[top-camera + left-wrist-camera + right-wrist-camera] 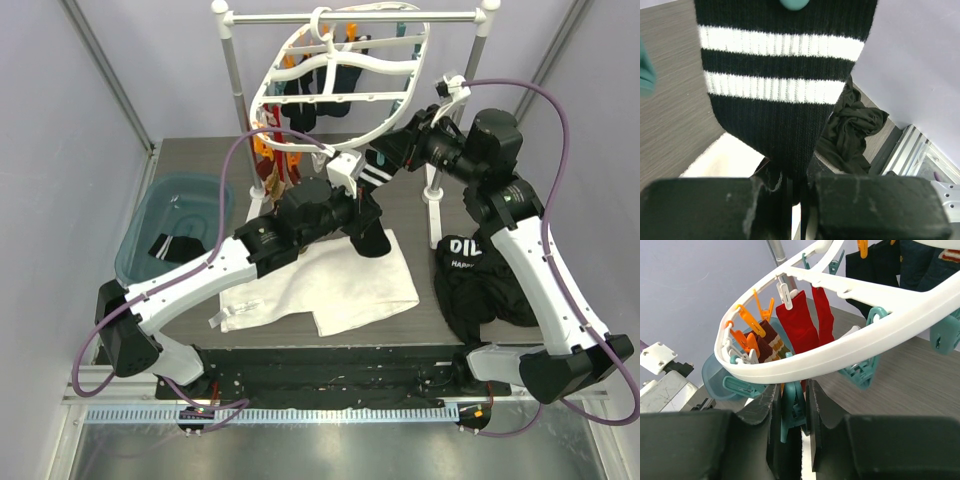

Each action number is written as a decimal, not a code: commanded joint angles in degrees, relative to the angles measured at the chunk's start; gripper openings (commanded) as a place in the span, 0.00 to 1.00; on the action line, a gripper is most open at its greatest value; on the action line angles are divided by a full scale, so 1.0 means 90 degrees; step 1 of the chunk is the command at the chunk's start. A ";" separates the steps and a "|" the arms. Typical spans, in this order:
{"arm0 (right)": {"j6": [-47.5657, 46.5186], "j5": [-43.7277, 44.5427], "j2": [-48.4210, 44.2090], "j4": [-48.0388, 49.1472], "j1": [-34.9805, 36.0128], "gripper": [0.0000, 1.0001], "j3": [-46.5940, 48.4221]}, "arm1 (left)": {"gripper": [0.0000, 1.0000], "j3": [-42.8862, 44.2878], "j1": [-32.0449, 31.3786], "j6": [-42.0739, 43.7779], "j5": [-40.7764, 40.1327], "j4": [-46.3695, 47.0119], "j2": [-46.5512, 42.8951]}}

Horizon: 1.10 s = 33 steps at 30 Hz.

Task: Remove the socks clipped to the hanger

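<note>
Left pincer [797,186] grips striped sock [780,125], lower end hidden; teal clip [792,4] cropped.

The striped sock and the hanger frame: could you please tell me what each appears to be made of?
The striped sock looks like ribbed knit fabric, matte black with white bands; fine vertical ribs show in the weave. The hanger frame looks like moulded white plastic, smooth and slightly glossy, with soft highlights along its rim.

You're looking at a ribbed knit sock [785,100], matt black with white bands. The hanger [840,352] is smooth, glossy white plastic, and its teal clip [792,407] is smooth plastic too. The table [670,125] shows matt wood grain. The far rail [350,17] is dull metal.
</note>
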 commanded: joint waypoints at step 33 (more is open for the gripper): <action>0.0695 0.0422 -0.0937 -0.0161 -0.0261 0.81 -0.0650 | 0.00 -0.0966 0.4276 -0.0965 -0.2049 -0.2895 -0.2870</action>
